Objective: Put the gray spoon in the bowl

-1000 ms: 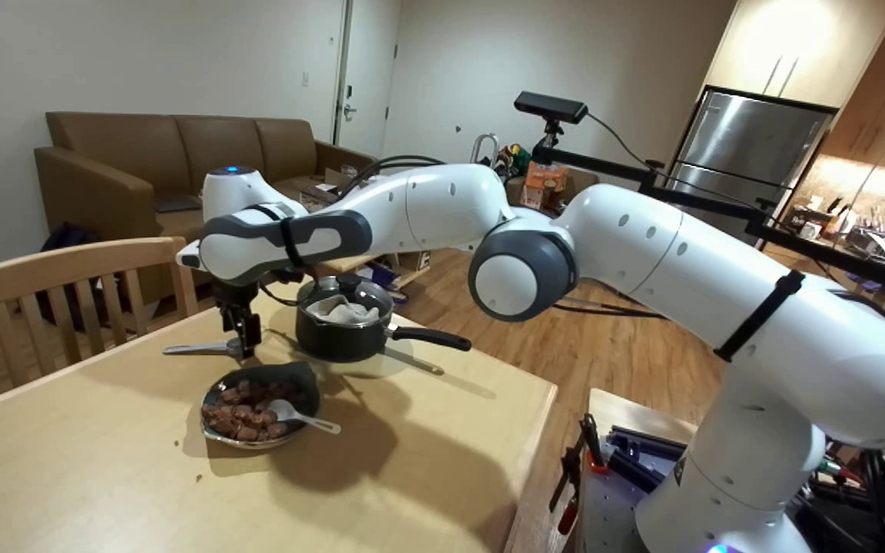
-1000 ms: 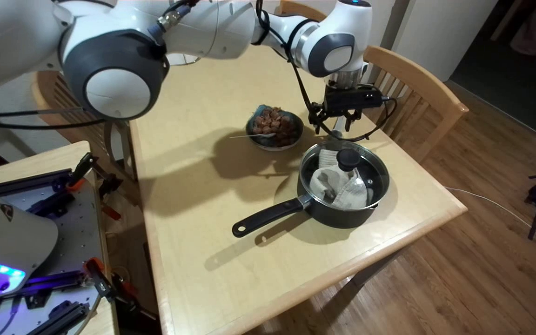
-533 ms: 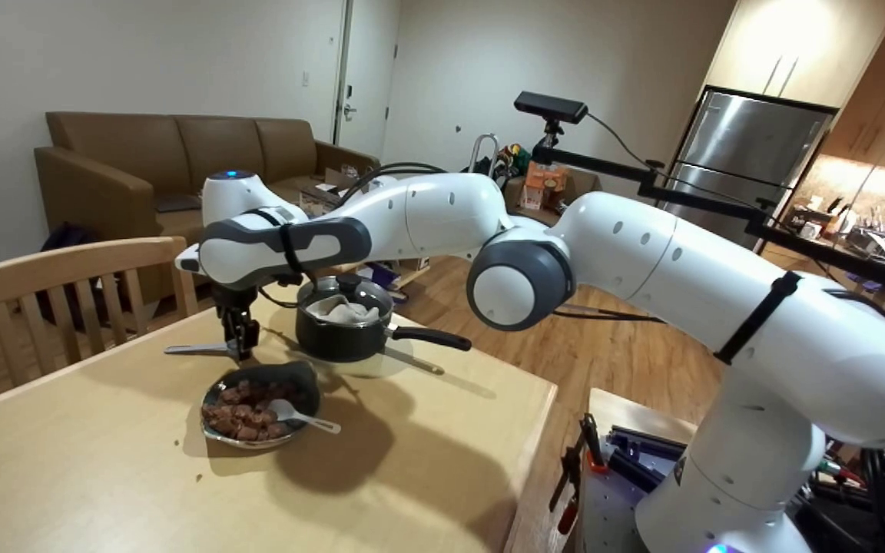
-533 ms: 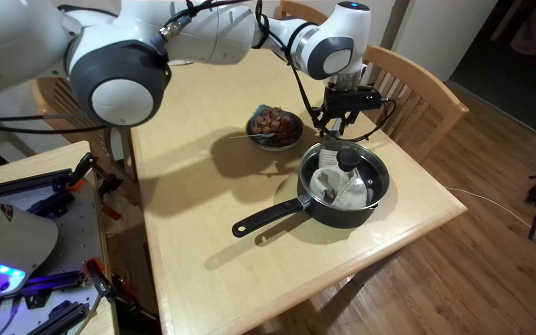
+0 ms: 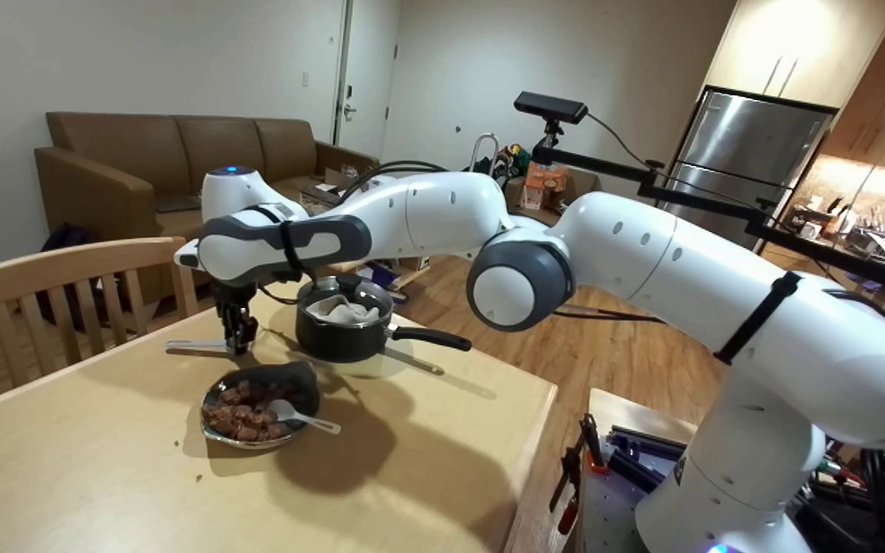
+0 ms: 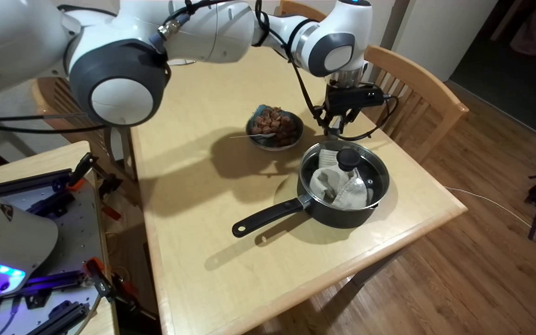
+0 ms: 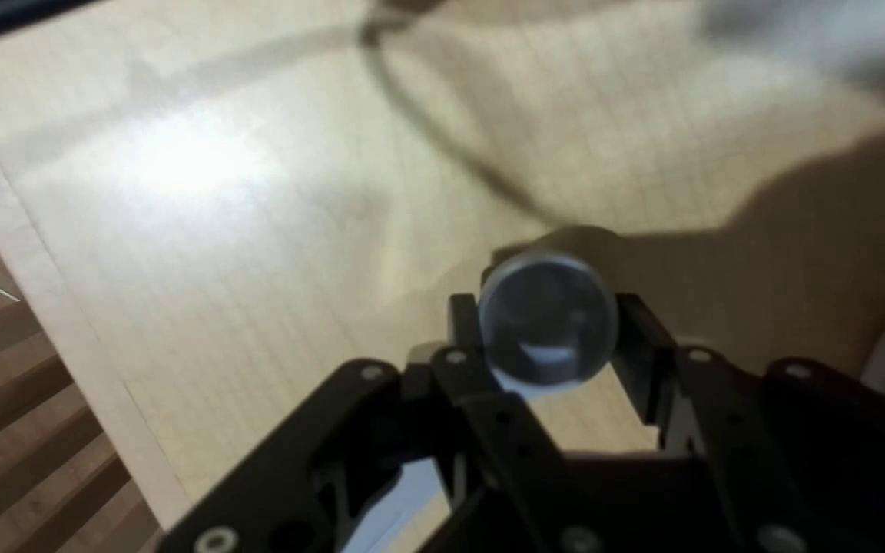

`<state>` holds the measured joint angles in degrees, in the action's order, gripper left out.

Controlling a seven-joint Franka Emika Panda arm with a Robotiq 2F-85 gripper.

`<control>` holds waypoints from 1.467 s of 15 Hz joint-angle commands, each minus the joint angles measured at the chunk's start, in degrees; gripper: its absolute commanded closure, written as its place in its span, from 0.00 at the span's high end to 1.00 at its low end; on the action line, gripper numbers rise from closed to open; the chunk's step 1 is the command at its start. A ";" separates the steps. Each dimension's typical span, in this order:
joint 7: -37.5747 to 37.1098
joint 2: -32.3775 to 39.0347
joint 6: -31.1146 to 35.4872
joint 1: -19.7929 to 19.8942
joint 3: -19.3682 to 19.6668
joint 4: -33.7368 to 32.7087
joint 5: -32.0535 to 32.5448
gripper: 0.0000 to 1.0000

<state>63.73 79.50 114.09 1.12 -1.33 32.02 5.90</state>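
Note:
My gripper [image 7: 548,319] has its fingers pressed against both sides of the gray spoon's round head, seen end-on in the wrist view. The handle of the gray spoon [image 5: 197,344] stretches away on the chair side in an exterior view, just above its own shadow on the table. In the wrist view the jaws cover part of that handle. Close by, on the near side of my gripper [image 5: 238,346], stands the bowl [image 5: 304,378], dark-walled and filled with reddish-brown chunks. A paler spoon [image 5: 312,420] rests in it, its handle sticking out over the rim.
A black lidded pot [image 6: 338,216] with pale cloth inside stands close to the gripper. Its long handle [image 6: 268,216] points back toward the robot base. A wooden chair [image 5: 66,269] is at the table's far edge. A cable [image 6: 386,114] loops around the gripper.
The gripper came down a little, its jaws closed from wide onto the gray spoon's head, and it then rose slightly. The spoon's handle has lifted with it. Bowl and pot have not moved.

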 commanded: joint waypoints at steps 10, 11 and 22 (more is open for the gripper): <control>20.14 -6.14 -10.01 -2.48 -5.78 0.34 -0.84 0.20; 22.33 -6.56 -11.73 -2.64 -6.30 0.49 -0.62 0.20; 26.31 -5.45 -13.24 -3.67 -6.31 -1.02 0.16 0.20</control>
<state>83.92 74.37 101.71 -2.83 -6.66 30.75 5.85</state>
